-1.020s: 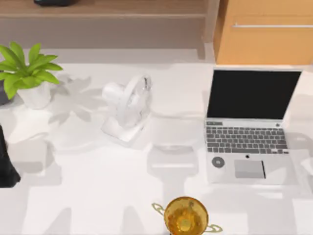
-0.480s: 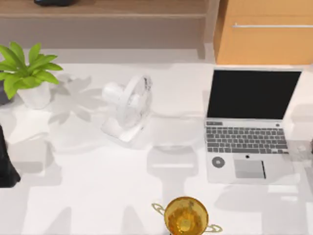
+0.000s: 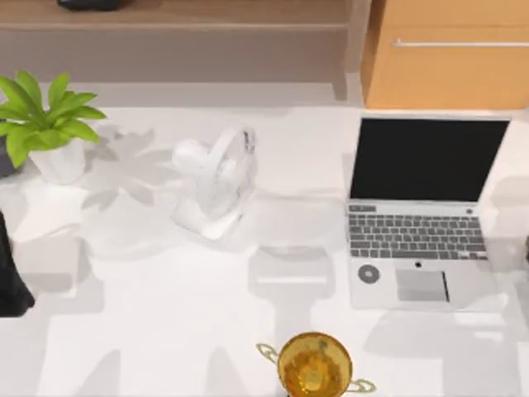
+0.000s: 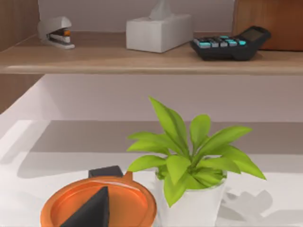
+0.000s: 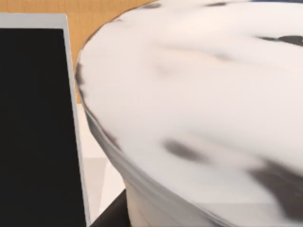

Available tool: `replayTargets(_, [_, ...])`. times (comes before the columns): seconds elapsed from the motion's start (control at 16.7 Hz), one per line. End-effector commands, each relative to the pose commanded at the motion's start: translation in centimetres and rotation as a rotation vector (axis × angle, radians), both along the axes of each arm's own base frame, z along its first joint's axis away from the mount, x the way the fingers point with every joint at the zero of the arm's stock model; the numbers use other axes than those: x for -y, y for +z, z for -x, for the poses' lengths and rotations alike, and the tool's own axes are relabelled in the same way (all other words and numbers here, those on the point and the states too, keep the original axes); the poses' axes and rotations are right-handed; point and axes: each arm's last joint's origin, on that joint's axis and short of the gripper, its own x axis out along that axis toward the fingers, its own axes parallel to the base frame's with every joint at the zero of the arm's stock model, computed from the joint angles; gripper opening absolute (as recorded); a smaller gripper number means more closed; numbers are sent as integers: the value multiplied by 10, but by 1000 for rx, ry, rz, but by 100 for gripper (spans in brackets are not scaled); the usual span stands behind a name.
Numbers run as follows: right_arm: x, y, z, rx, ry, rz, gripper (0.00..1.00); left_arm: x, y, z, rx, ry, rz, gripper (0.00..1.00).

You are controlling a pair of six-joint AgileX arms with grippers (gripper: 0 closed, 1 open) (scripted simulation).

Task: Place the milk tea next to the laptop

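The milk tea, a white cup with dark specks, looms very close in the right wrist view. My right gripper appears shut on it, with a dark finger at its base. The laptop lies open at the table's right, its black screen raised. That screen stands just beside the cup in the right wrist view. A dark sliver of my right arm shows at the right edge, beside the laptop's keyboard. My left arm is parked at the table's left edge.
A white desk fan stands mid-table and a potted plant at the back left. A golden trophy cup sits at the front edge. Beside the plant is an orange round thing. A shelf holds a stapler, tissues and a calculator.
A faint pale shape by the laptop's right side has slid toward the right edge and out of the top view. Shadows right of the laptop shifted. The left arm stayed still.
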Motion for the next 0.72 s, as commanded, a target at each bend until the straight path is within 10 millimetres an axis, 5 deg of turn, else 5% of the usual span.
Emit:
replayTargets(0.36, [0, 0, 0, 0, 0, 0, 98, 0, 0, 0, 0, 0, 0, 100])
replayTargets(0.72, [0, 0, 0, 0, 0, 0, 100, 0, 0, 0, 0, 0, 0, 100])
